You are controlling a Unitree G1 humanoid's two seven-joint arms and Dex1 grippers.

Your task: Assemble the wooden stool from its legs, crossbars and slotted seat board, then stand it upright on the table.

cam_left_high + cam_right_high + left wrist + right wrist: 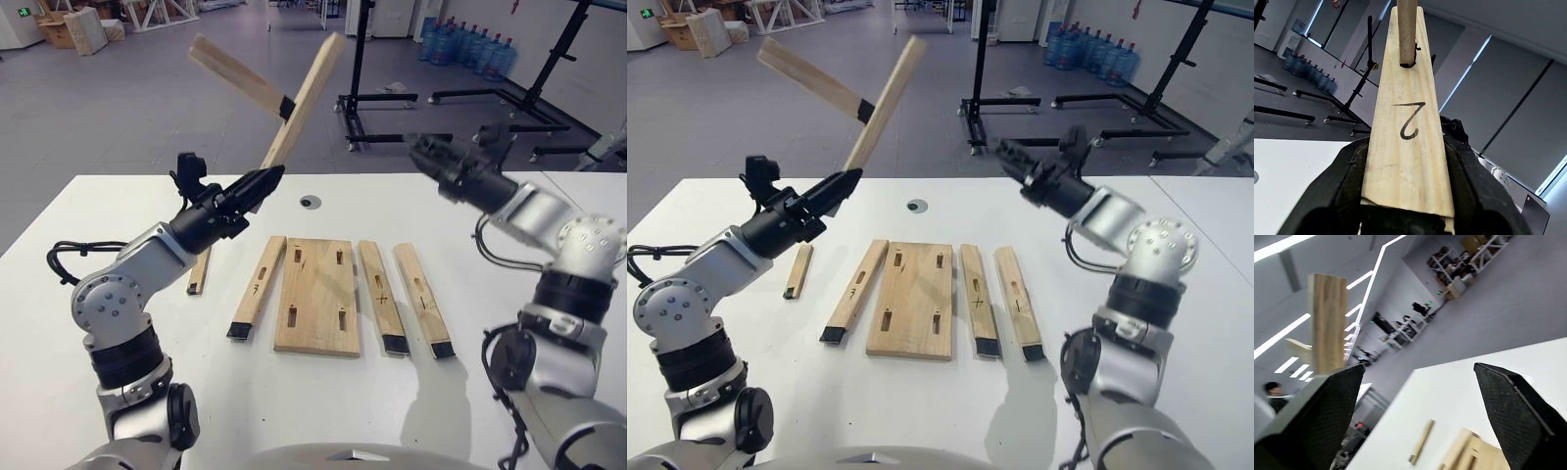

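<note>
Wooden leg (304, 98), marked 2, is clamped at its lower end by the left gripper (266, 180). That arm slants up over the white worktop (98, 206). A crossbar (235, 73) is plugged into the leg's slot. The right gripper (419, 147) is raised, wide apart and empty. On the worktop lie the slotted seat board (316, 294), flanked by three loose legs (257, 284), and a short crossbar (199, 272).

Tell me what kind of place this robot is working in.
Probably a large workshop or warehouse-style test hall: open grey floor, black wheeled stands, a row of blue water jugs and stacked boxes behind the white table.
</note>
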